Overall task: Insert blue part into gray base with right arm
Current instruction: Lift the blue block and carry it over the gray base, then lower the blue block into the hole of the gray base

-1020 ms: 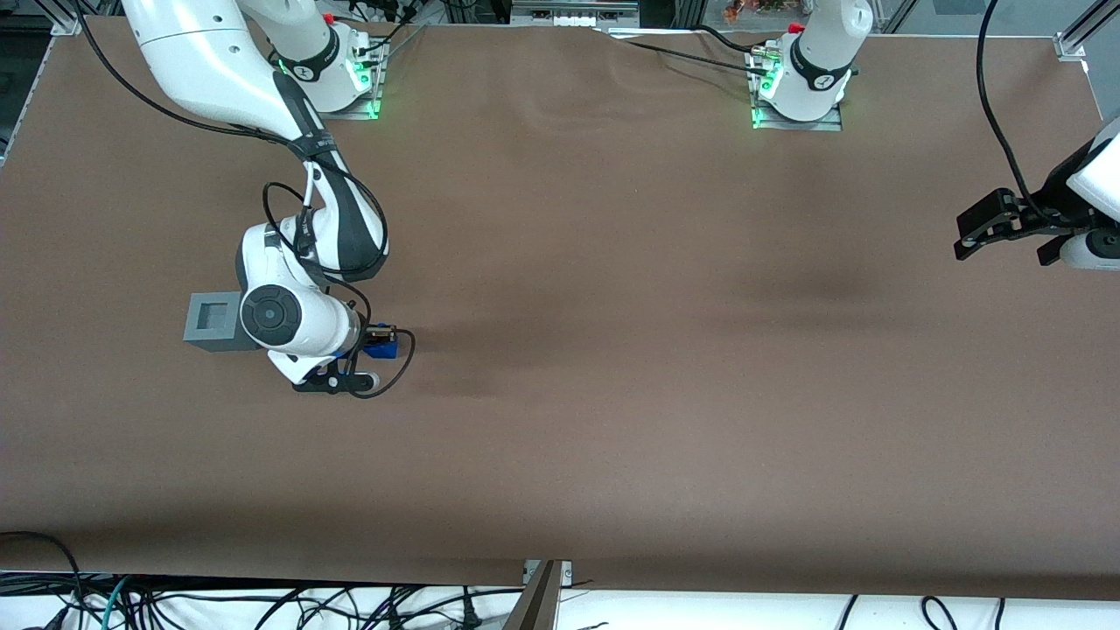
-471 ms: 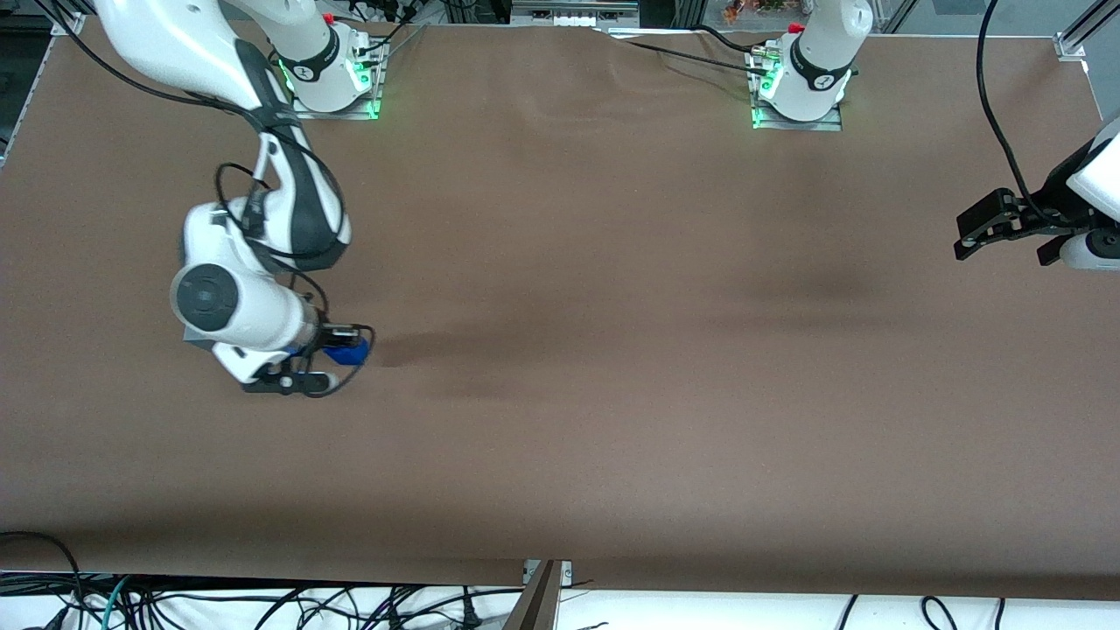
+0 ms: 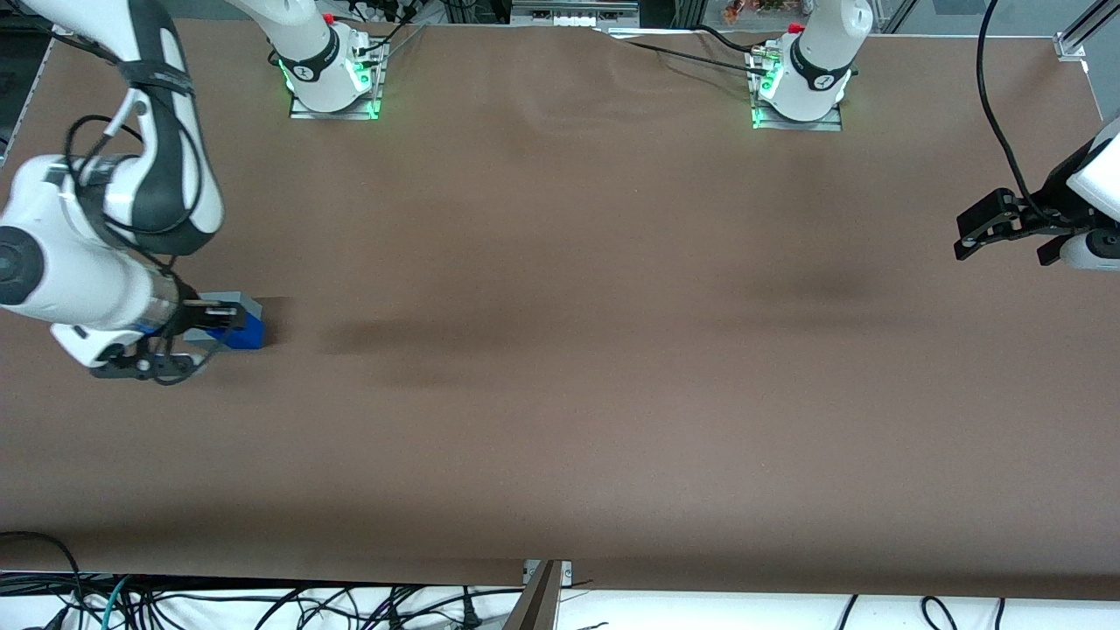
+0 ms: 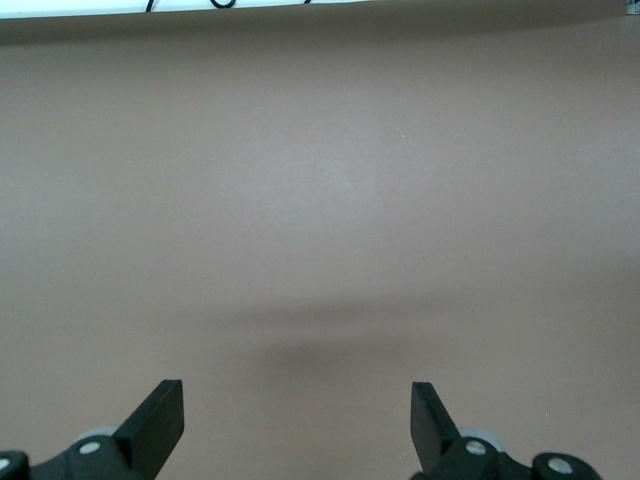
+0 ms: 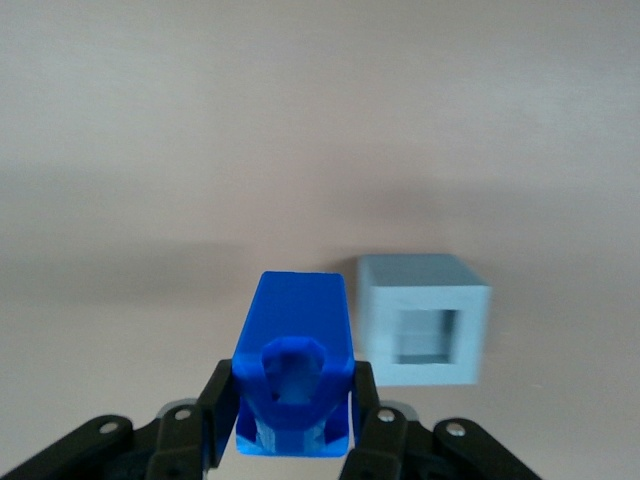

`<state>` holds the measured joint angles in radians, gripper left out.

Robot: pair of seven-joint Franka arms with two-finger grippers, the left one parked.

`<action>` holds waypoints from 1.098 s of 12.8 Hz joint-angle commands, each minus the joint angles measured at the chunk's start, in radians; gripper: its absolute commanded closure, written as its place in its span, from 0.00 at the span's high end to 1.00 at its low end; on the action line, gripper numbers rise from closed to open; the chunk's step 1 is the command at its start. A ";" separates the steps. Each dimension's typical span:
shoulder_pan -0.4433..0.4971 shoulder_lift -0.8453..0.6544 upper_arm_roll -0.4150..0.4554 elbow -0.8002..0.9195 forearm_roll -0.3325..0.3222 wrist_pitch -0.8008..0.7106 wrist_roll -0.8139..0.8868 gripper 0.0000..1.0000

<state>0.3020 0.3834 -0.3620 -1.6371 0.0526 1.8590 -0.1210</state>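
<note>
My jaws are pinching the blue part (image 5: 293, 365) from both sides, and I carry it clear of the table (image 3: 612, 367), toward the working arm's end. In the front view the gripper (image 3: 214, 317) sticks out sideways from the right arm (image 3: 96, 254), and the blue part (image 3: 248, 331) shows at its tip, overlapping the gray base (image 3: 238, 302), of which only a sliver peeks out. I cannot judge from that view how high the part hangs above the cube.

The wrist view settles the alignment: the gray base (image 5: 424, 317) sits on the table just beside the held part, apart from it, with its square recess showing and nothing in it. So I judge I am in the carry-and-align step, with insertion not yet begun.

Next I need a short sideways shift to bring the part squarely over the recess, edges matched to the square opening, then a straight, slow descent before letting go.
</note>
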 commanded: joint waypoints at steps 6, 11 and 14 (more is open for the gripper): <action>0.006 -0.049 -0.107 -0.151 0.013 0.092 -0.154 0.41; 0.003 -0.049 -0.112 -0.205 0.013 0.138 -0.210 0.41; -0.018 -0.043 -0.112 -0.225 0.013 0.164 -0.256 0.41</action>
<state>0.2961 0.3764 -0.4727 -1.8177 0.0538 1.9979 -0.3322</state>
